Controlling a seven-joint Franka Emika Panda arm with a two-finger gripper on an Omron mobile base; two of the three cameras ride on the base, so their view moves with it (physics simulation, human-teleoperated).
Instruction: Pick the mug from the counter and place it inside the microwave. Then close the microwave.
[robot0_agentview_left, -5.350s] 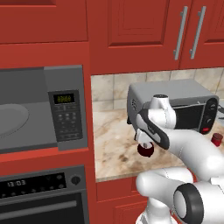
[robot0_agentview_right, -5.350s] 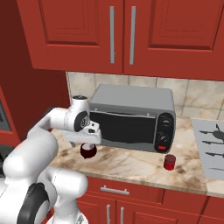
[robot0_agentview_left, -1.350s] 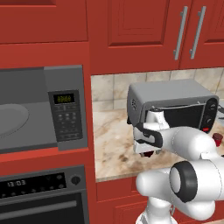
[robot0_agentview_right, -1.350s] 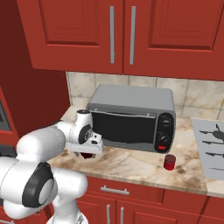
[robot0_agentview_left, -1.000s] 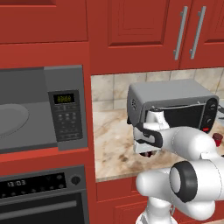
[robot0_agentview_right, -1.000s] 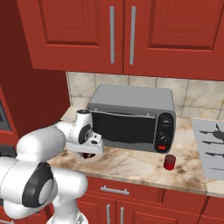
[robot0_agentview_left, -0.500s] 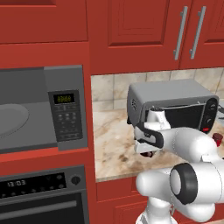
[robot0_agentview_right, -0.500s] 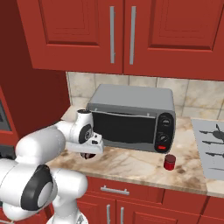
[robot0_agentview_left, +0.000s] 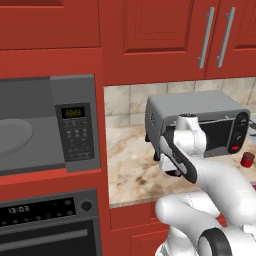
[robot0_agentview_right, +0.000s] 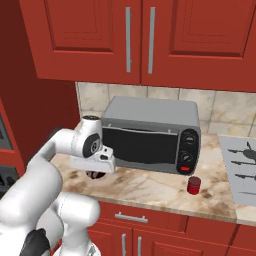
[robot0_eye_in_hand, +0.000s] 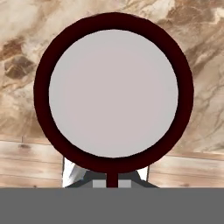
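Hand view looks straight down into the mug (robot0_eye_in_hand: 113, 96): a round maroon rim ringing a pale whitish inside, seen from directly above. The mug's handle sits right at the pincer (robot0_eye_in_hand: 112, 181), whose tips stand close together on it at the bottom of the picture, so the pincer is clamped narrow on the mug's handle. Under the mug lies the beige-and-brown marbled surface (robot0_eye_in_hand: 26, 65).

From the right base view, the white arm bends down over the front of the surface (robot0_agentview_right: 150, 187), and the pincer (robot0_agentview_right: 98, 171) points down at the mug (robot0_agentview_right: 95, 174), of which a dark red sliver shows beneath the hand. The mug is held a little above the surface just in front of the left end of the toaster oven (robot0_agentview_right: 150, 135), a silver-grey box with a dark door and two knobs. A small red canister (robot0_agentview_right: 194, 184) stands apart to the right, near the toaster oven's right front corner.

In the left base view, the arm's wrist covers most of the mug (robot0_agentview_left: 173, 173); a bit of maroon shows at the hand's lower edge, by the toaster oven (robot0_agentview_left: 200, 107). Farther left, the microwave (robot0_agentview_left: 47, 127) is set in the red cabinets, with a grey keypad panel and a small green display. Below it is a black oven (robot0_agentview_left: 47, 225) with a clock strip.
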